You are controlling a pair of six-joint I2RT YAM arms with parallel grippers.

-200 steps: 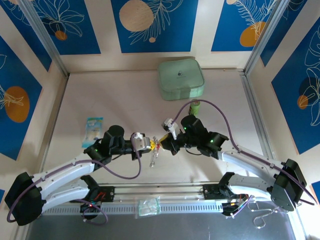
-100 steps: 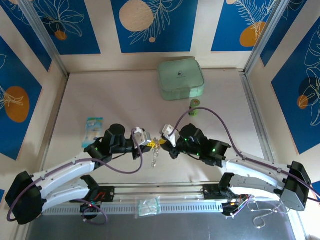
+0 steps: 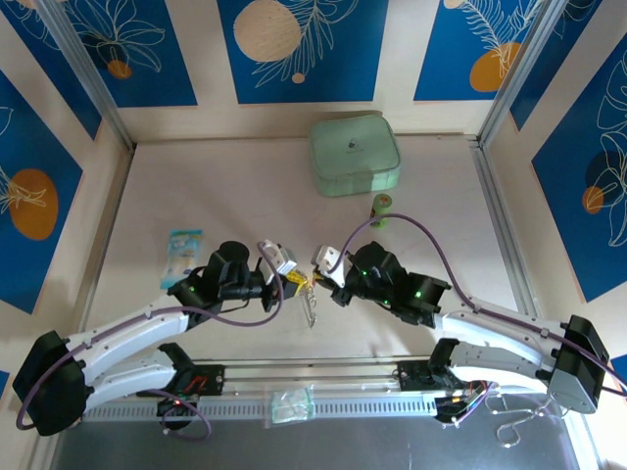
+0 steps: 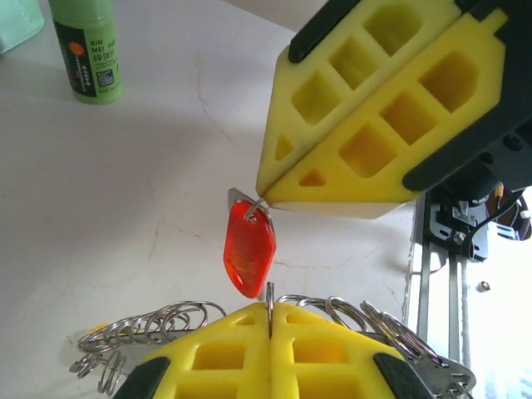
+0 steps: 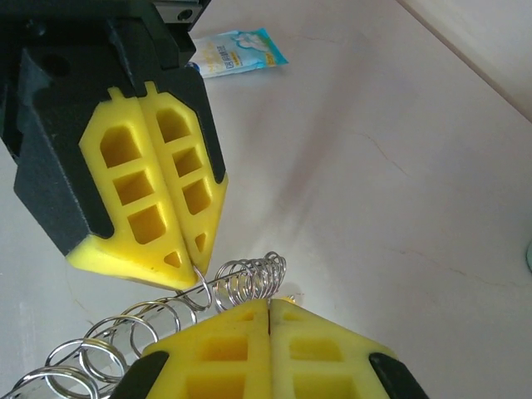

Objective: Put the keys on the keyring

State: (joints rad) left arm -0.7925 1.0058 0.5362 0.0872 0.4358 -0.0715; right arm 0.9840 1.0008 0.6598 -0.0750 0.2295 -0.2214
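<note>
We find the left gripper [image 4: 270,314] pinching the keyring [image 4: 150,328] and the right gripper [image 4: 264,195] pinching the red key [image 4: 248,258], tip to tip over the table; we advise slow, aligned threading.

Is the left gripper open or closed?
Shut. The left gripper has its yellow pads pressed together with no gap, pinching a wire of the keyring.

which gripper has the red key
The right gripper: the red key hangs from its closed tips, while the left gripper is shut on the keyring.
</note>
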